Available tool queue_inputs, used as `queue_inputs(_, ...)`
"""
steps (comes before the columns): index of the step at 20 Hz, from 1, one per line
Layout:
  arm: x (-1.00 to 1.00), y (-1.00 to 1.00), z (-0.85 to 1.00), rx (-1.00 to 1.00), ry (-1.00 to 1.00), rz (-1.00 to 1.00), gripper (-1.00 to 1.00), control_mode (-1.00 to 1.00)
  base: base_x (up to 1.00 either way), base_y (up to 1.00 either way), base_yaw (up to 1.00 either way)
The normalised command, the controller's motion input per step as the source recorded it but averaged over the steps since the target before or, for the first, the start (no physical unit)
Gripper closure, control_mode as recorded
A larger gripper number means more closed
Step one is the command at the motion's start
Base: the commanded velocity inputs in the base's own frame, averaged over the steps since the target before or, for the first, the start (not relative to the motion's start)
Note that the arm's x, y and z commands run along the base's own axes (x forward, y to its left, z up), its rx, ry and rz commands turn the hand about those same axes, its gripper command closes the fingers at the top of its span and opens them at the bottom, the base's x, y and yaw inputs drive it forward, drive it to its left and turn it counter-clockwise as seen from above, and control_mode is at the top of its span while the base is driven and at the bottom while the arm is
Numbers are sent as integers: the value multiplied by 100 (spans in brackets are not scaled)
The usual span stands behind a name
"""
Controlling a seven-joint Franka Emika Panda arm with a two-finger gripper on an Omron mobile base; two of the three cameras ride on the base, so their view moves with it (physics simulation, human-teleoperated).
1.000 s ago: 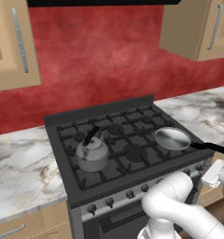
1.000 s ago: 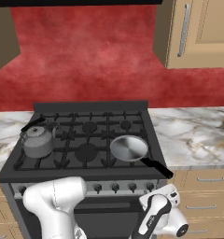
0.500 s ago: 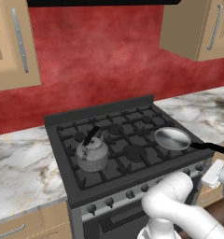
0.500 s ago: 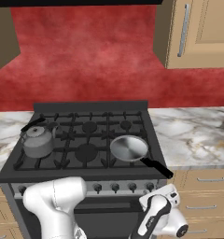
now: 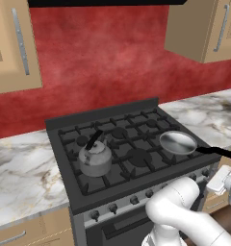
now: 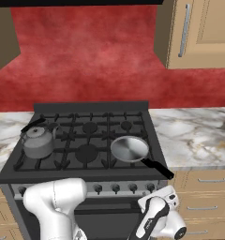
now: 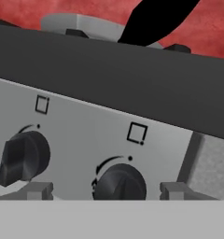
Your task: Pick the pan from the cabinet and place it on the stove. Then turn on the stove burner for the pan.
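The silver pan (image 5: pixel 177 142) (image 6: pixel 129 148) rests on the stove's (image 6: pixel 86 174) front right burner, its black handle (image 6: pixel 156 166) jutting over the front edge. My gripper (image 7: pixel 107 190) hangs low before the knob row, open, its fingertips (image 7: pixel 37 189) set either side of the rightmost knob (image 7: pixel 119 182) without touching it. A second knob (image 7: pixel 23 156) sits to that knob's left. In the base views my hand (image 6: pixel 156 202) (image 5: pixel 222 178) is just below the stove's right front corner. The tan cabinet (image 6: pixel 198 33) above right has its doors closed.
A grey kettle (image 5: pixel 95 158) (image 6: pixel 38 142) stands on the front left burner. Marble counters (image 6: pixel 194 136) flank the stove, with tan drawers (image 6: pixel 203 192) beneath at right. Another wall cabinet (image 5: pixel 11 43) hangs upper left.
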Motion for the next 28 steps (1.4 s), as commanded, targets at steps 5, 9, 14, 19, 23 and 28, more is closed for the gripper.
queue_inputs(5,11,14,-10,0,0,0,-100,-100,0,0,0)
queue_inputs(9,16,23,-17,0,0,0,-100,-100,0,0,0)
queue_inputs(14,15,27,-19,0,0,0,-100,-100,0,0,0)
queue_inputs(19,24,27,-13,0,0,0,-100,-100,0,0,0)
queue_inputs(23,31,28,-11,0,0,0,-100,-100,0,0,0)
queue_inputs(28,28,30,-17,0,0,0,-100,-100,0,0,0)
